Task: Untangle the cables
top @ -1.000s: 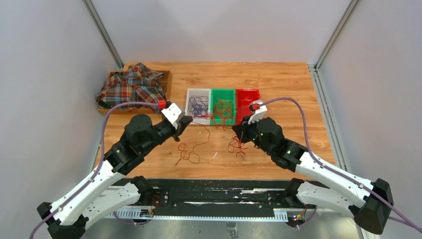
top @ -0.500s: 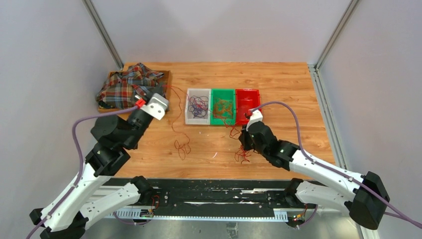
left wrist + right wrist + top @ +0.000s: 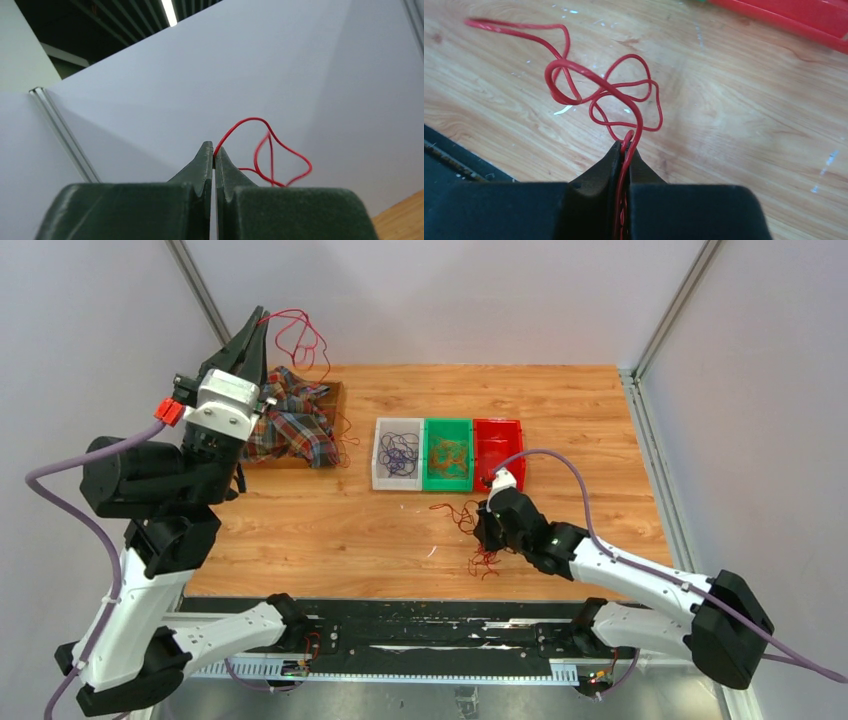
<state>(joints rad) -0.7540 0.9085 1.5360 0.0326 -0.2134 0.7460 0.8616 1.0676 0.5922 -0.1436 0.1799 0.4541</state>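
Note:
My left gripper (image 3: 262, 314) is raised high at the back left, pointing up, shut on one end of a thin red cable (image 3: 303, 336). In the left wrist view this red cable (image 3: 272, 150) loops from the shut left gripper (image 3: 214, 150) against the wall. Low over the table in front of the bins, my right gripper (image 3: 487, 531) is shut on a small red cable clump (image 3: 462, 514). The right wrist view shows red strands (image 3: 616, 95) pinched in the right gripper (image 3: 627, 143) and looping over the wood. Purple cables (image 3: 399, 453) and orange-brown cables (image 3: 451, 455) lie in bins.
Three bins stand side by side mid-table: white (image 3: 377, 456), green (image 3: 448, 422) and red (image 3: 498, 445). A plaid cloth (image 3: 290, 425) fills a wooden tray at the back left, under the raised left gripper. Grey walls enclose the table.
The left arm has swung up and to the back left, lifting a red cable off the table. The right gripper has slid a little toward the near edge with its red clump.

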